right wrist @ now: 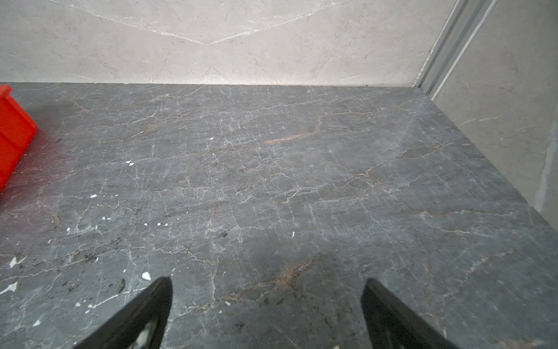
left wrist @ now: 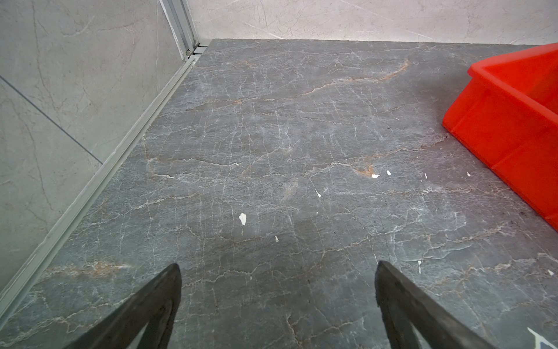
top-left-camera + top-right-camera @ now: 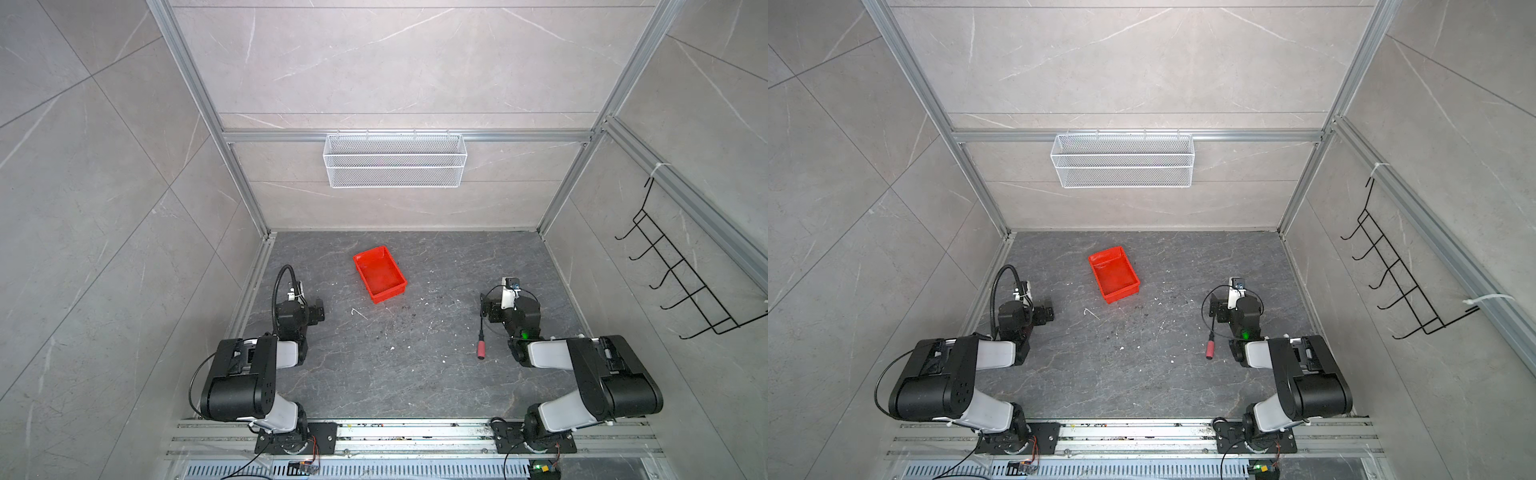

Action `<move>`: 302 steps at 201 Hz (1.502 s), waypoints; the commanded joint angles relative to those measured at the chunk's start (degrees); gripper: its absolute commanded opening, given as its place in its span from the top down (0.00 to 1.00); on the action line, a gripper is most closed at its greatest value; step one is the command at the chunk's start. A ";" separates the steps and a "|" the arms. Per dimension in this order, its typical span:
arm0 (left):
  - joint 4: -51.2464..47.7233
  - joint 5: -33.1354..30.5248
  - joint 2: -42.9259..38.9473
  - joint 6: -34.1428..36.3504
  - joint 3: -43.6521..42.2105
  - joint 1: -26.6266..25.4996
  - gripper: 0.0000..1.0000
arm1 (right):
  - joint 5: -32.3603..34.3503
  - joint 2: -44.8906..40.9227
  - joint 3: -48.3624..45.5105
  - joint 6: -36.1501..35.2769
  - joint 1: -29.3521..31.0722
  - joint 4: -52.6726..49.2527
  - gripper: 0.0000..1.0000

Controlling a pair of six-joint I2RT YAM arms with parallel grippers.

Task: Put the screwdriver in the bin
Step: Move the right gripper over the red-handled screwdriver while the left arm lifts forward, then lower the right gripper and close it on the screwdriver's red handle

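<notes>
Dark tabletop (image 3: 374, 374); bin (image 2: 498, 121) cut off in both wrist views.

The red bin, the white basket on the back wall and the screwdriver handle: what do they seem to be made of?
The bin looks like moulded plastic: uniform bright red, with smooth, glossy sides and a thick rim. The basket seems to be white-coated wire mesh: its fine grid is see-through. The screwdriver has a matte red handle, probably plastic or rubber; it is too small to tell.
</notes>
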 commanded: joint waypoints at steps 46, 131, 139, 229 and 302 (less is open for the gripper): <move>-4.64 -0.71 -8.03 -0.43 0.66 -0.15 0.00 | 1.89 -4.20 1.30 0.11 0.51 -4.49 0.01; -21.07 0.53 -25.59 4.88 6.07 -14.99 0.00 | 1.88 -26.37 4.86 9.77 1.65 -31.47 0.01; -25.27 1.10 -26.82 4.85 7.83 -17.13 0.00 | 2.39 -27.88 5.41 10.94 2.16 -34.47 0.01; -45.25 25.88 -32.40 9.41 17.31 -26.92 0.00 | 6.98 -40.33 9.52 20.31 10.87 -60.75 0.01; -42.77 37.68 -23.91 14.56 17.81 -33.12 0.00 | 13.25 -35.02 7.51 33.24 17.34 -66.52 0.01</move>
